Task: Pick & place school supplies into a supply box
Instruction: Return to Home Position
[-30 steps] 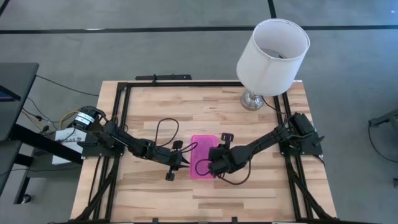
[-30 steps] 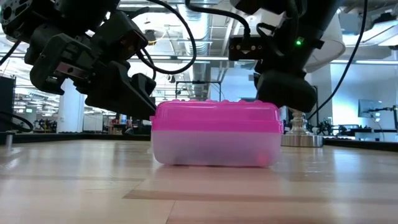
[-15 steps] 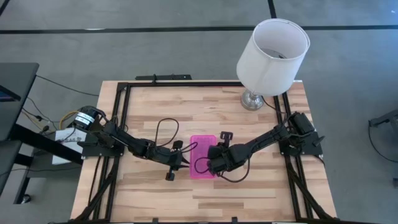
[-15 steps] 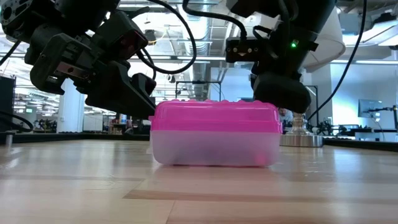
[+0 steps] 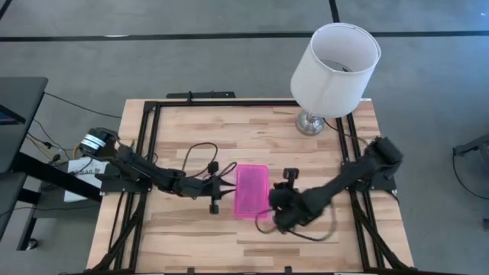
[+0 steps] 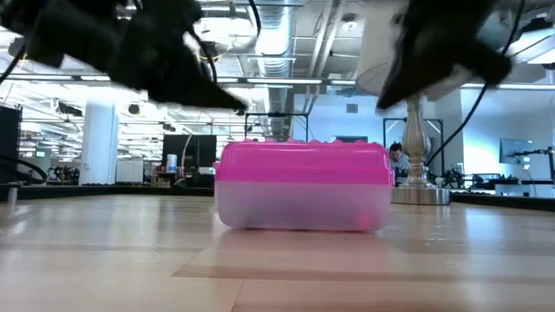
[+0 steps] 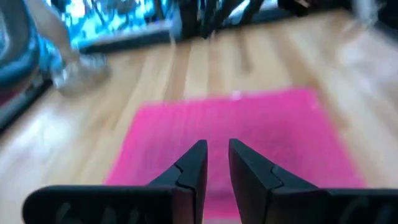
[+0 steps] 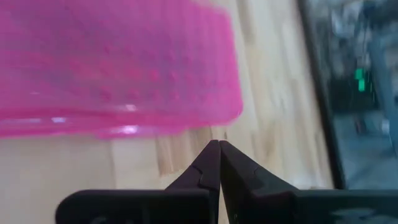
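Observation:
The supply box (image 5: 251,191) lies flat on the table's middle with its bright pink lid (image 6: 302,162) down on the see-through base (image 6: 299,208). My left gripper (image 5: 227,186) hangs just off the box's left side and above the lid (image 7: 249,130), its fingers a narrow gap apart (image 7: 216,149). My right gripper (image 5: 273,216) is shut (image 8: 217,146) and hovers over bare wood off the box's far right corner. Both show blurred above the box in the low view. No pencils, pens or scissors show in any view.
A lamp with a white shade (image 5: 335,69) stands on its metal foot (image 5: 309,122) at the table's far right corner. Black frame rails (image 5: 149,153) run along the table's sides. Bare wood (image 5: 229,134) lies between the box and the far edge.
My right gripper has come off the box's lid, risen, and drawn back toward the table's near right. My left gripper has lifted from beside the box's left end and now hangs higher, just off that end. The box stays where it was, lid down.

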You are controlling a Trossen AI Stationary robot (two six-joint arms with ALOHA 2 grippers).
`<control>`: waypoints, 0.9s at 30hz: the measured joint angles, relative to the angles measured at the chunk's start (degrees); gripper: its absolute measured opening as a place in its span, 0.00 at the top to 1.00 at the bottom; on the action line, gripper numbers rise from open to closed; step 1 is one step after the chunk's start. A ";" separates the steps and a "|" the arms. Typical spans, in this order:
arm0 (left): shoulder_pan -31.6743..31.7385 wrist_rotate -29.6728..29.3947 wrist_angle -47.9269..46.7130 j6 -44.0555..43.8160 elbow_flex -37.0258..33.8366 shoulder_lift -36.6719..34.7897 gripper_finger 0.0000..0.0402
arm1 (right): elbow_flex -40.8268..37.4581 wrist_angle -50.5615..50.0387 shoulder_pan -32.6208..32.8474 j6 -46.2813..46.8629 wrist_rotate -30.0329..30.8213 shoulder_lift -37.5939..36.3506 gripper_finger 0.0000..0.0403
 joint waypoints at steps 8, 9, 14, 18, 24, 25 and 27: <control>-5.62 -0.06 -0.38 10.66 0.00 -13.07 0.85 | 0.00 2.97 12.00 -2.57 5.07 -15.25 1.00; -6.32 -0.27 -0.64 11.75 -0.02 -14.52 0.85 | 0.00 4.41 13.65 -3.95 5.15 -16.76 1.00; -10.60 -10.91 -0.02 16.24 -0.04 -21.94 0.85 | 0.00 12.04 22.94 -12.57 12.01 -21.80 1.00; -12.61 -26.92 0.72 17.74 -0.04 -30.79 0.85 | 0.00 13.37 29.65 -23.67 20.30 -23.82 1.00; -13.96 -18.56 -11.29 18.32 -0.04 -45.88 0.85 | 0.02 5.77 31.71 -15.67 22.91 -31.14 1.00; -13.89 -14.23 -13.77 18.41 -0.04 -48.11 0.85 | -0.01 2.69 31.35 -12.62 21.68 -32.33 1.00; -13.60 -10.04 -18.40 18.04 -0.08 -51.91 0.85 | -1.32 -1.06 30.61 -7.62 21.33 -35.12 1.00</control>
